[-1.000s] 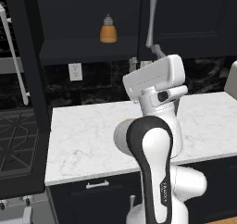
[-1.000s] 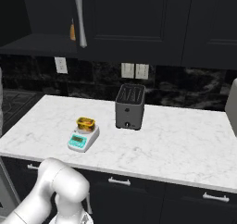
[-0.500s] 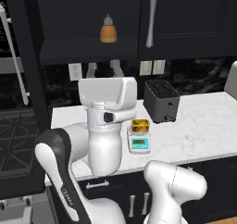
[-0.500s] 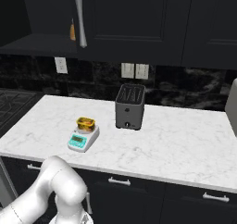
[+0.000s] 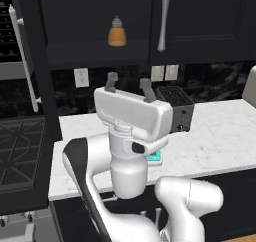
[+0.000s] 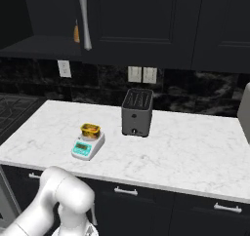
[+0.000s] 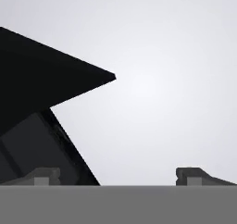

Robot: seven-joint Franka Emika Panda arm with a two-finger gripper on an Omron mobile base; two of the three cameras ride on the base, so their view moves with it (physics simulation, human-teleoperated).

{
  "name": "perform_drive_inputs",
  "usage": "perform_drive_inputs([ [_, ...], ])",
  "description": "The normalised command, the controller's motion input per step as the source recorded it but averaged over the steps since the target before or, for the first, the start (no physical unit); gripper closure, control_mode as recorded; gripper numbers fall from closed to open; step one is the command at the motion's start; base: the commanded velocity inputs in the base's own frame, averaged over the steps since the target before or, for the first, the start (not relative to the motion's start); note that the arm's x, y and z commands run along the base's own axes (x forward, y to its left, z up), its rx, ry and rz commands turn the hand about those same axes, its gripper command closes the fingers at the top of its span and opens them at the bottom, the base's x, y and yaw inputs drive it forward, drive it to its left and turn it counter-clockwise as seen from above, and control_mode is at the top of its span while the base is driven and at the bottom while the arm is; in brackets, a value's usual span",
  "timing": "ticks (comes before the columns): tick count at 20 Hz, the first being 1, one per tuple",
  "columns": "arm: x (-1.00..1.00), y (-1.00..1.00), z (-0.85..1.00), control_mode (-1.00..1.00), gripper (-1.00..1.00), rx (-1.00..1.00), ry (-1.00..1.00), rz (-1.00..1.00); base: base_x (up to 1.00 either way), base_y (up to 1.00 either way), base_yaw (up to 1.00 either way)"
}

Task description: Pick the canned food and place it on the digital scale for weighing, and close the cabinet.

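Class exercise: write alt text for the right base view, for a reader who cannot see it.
A small yellow-gold tin sits on a white and teal digital scale on a white marble counter, left of a dark grey toaster. Above, a near-black wall cabinet stands open, with an orange bottle inside.

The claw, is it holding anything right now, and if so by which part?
Nothing is held. The claw points upward with its fingers spread and empty space between them. The canned food already sits on the digital scale.

Both base views look forward and down from behind me, sharing the white marble counter [image 5: 220, 131] [image 6: 185, 147]; hand view faces upward.
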Motion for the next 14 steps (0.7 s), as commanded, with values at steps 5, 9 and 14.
perform_drive_inputs([
  [5,-0.95,-0.02,-0.08,-1.0,-1.0,0.0,-0.04,-0.06,0.0,0.0,0.0],
  [9,-0.48,-0.26,-0.18,-1.0,-1.0,0.0,0.0,-0.09,0.0,0.0,0.0],
  [14,0.06,-0.48,-0.4,-1.0,-1.0,0.0,0.09,-0.17,0.0,0.0,0.0],
])
